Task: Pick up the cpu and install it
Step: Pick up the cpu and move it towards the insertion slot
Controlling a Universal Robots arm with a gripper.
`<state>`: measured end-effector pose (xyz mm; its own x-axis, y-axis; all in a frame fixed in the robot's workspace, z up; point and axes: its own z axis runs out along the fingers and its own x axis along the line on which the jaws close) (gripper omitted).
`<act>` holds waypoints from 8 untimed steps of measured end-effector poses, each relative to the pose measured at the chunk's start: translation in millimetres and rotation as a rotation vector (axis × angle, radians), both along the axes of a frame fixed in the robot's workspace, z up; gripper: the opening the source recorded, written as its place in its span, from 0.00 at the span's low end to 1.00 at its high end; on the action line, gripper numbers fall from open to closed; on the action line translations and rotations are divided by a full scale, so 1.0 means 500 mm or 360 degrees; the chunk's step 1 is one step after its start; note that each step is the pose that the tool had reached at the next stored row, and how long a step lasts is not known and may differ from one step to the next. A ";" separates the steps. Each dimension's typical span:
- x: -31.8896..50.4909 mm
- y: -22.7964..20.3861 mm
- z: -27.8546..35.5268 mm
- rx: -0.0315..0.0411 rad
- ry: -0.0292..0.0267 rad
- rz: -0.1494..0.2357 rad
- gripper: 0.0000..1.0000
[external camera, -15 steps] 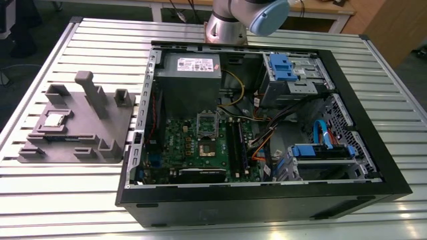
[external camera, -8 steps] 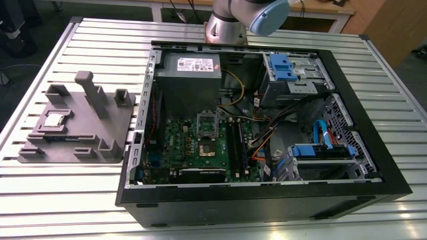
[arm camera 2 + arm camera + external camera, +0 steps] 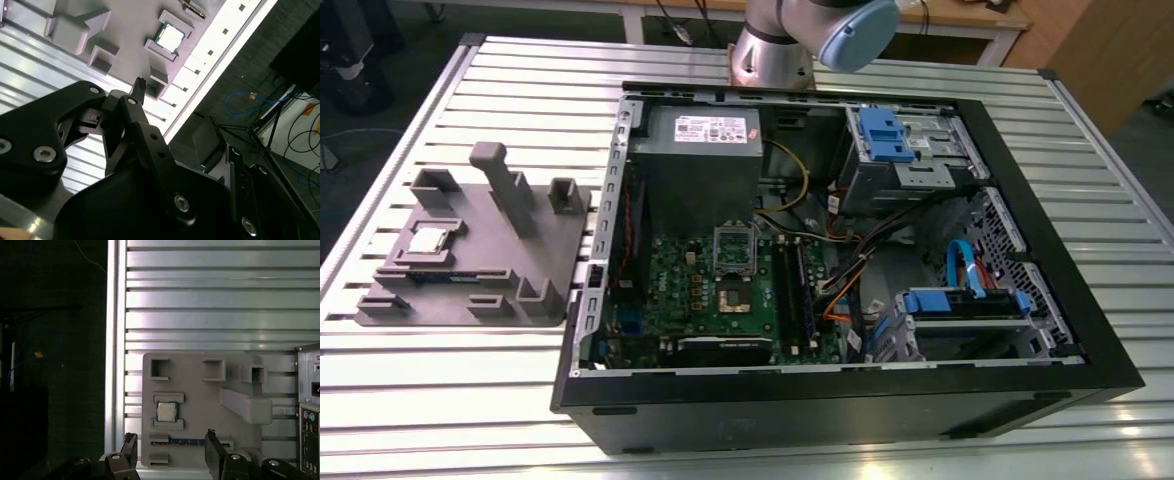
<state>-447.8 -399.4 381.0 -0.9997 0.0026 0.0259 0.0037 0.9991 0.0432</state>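
Observation:
The cpu (image 3: pixel 427 241) is a small square chip with a silver top. It lies flat in a slot on the grey fixture plate (image 3: pixel 487 262) at the exterior view's left, outside the computer case (image 3: pixel 854 385). In the first wrist view my gripper (image 3: pixel 171 440) is open, high above the plate, and the cpu (image 3: pixel 166 411) shows a little beyond the gap between its two black fingers (image 3: pixel 214 445). Nothing is held. The second wrist view shows the cpu (image 3: pixel 170 37) well past one fingertip (image 3: pixel 140 84). Inside the case, the motherboard socket (image 3: pixel 735 300) lies open with its bracket (image 3: pixel 735 246) raised.
The fixture plate has raised blocks and a tall sloped post (image 3: pixel 504 185) near the cpu slot. The open case holds a power supply (image 3: pixel 703 132), cables and blue drive cages (image 3: pixel 881 135). The slatted metal table (image 3: pixel 467 400) ends close to the plate. The arm's base (image 3: pixel 774 50) stands behind the case.

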 end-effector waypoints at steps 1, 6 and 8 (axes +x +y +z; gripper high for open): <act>-0.001 -0.0003 -0.001 0.0000 0.00004 0.0001 0.65; -0.003 -0.0007 -0.007 0.0000 0.00028 0.0001 0.65; -0.003 -0.0008 -0.044 0.0000 0.00077 0.0001 0.65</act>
<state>-449.1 -399.7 359.1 -0.9995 0.0022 0.0308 0.0035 0.9991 0.0431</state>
